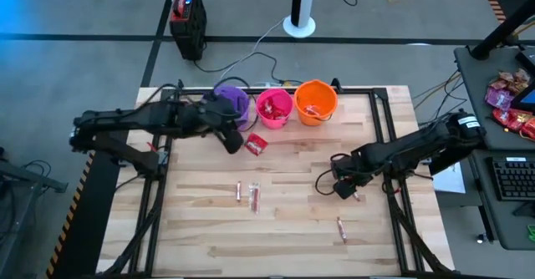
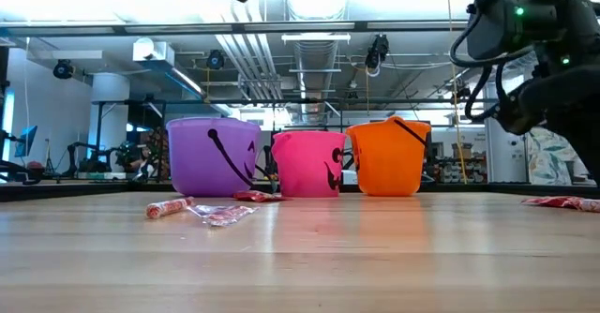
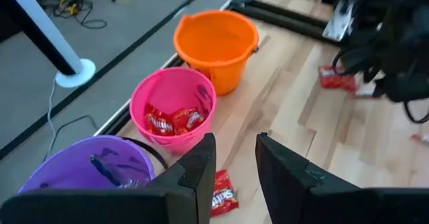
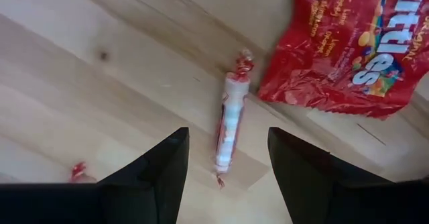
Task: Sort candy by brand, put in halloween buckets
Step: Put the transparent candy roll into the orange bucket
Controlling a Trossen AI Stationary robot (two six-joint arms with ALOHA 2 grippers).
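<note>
Right wrist view shows my right gripper [image 4: 228, 174] about half open above a pink-white stick [image 4: 230, 131] lying on the table just beside a red packet [image 4: 348, 43], so I should descend centred, pinching only the stick without snagging the packet.

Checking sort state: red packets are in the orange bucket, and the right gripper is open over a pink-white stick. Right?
Wrong bucket. The left wrist view shows the red packets in the pink bucket, not the orange bucket. The rest holds: the right gripper is open over a pink-white stick.
</note>
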